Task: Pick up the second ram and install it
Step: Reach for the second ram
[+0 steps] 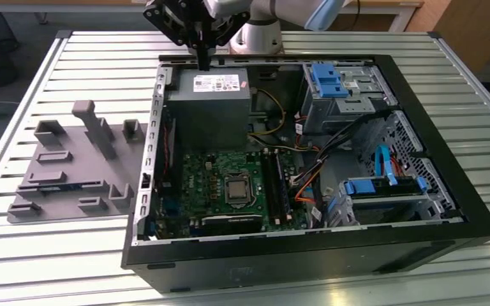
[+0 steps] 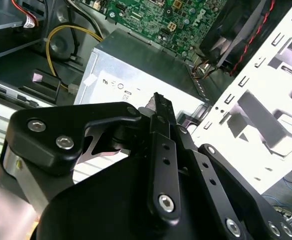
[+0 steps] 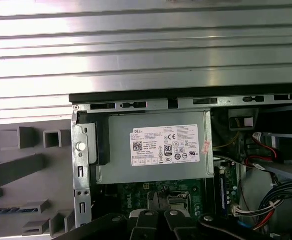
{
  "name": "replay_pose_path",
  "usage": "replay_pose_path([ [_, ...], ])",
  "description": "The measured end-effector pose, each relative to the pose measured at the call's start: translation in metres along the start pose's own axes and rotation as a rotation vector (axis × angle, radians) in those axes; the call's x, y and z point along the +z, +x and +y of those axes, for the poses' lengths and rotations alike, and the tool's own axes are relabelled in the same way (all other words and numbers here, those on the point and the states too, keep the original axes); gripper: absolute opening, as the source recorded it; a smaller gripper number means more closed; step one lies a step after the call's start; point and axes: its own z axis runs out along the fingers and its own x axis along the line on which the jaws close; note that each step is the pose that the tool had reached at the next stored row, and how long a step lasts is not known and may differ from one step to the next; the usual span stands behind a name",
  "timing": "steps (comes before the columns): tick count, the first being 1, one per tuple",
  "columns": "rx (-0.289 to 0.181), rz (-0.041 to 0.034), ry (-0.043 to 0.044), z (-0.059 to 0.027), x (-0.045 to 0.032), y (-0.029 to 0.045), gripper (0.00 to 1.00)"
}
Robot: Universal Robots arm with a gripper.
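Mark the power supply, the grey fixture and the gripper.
power supply [image 1: 207, 115]: exterior view, bare grey casing below its sticker.
grey fixture [image 1: 79, 167]: exterior view, flat base plate between its raised blocks.
gripper [image 1: 203, 64]: exterior view, tips of its closed fingers.

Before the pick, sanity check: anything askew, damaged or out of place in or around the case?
Nothing stands out. The second ram sits in the grey fixture, the case sits square on the table, its cables are tucked inside, and the claw hangs over the power supply.
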Motion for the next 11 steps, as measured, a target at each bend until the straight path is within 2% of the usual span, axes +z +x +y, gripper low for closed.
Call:
replay_pose_path([
  [11, 0.000, 0.0000, 0.0000, -0.0009, -0.0004, 0.0127, 0.11],
])
